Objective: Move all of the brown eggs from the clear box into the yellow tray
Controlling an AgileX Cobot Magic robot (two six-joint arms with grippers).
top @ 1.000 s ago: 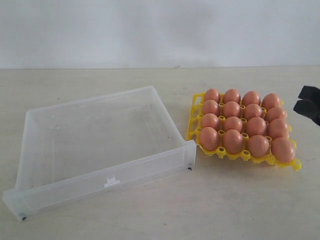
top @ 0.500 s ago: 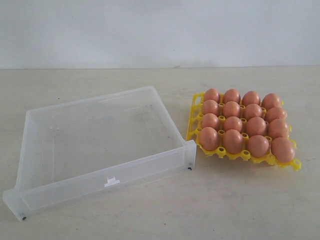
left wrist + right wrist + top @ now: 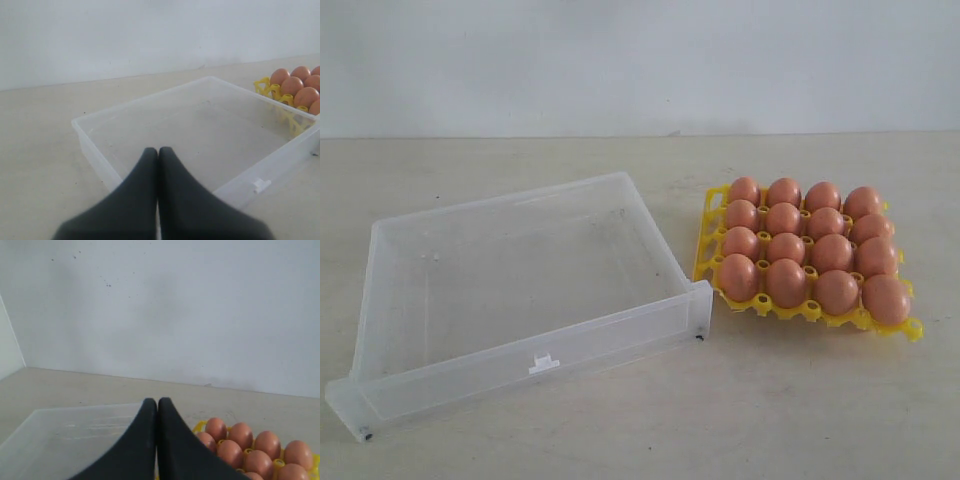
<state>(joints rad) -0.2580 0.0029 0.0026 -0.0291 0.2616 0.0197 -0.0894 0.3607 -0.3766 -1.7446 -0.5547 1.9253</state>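
Several brown eggs (image 3: 787,248) fill every cup of the yellow tray (image 3: 706,235) on the right of the exterior view. The clear box (image 3: 650,230) on the left holds nothing. Neither gripper shows in the exterior view. In the left wrist view my left gripper (image 3: 158,150) is shut with nothing held, looking over the clear box (image 3: 95,147) toward the eggs (image 3: 291,85). In the right wrist view my right gripper (image 3: 157,401) is shut and holds nothing, with the eggs (image 3: 243,435) and the clear box (image 3: 60,435) below it.
Box and tray sit side by side on a pale tabletop (image 3: 800,400). A white wall (image 3: 640,60) runs along the table's far edge. The box has a small white tab (image 3: 542,365) on its near wall.
A second ago my right gripper showed at the right edge of the exterior view; it has since withdrawn out of that view. Eggs, tray and box have not moved.
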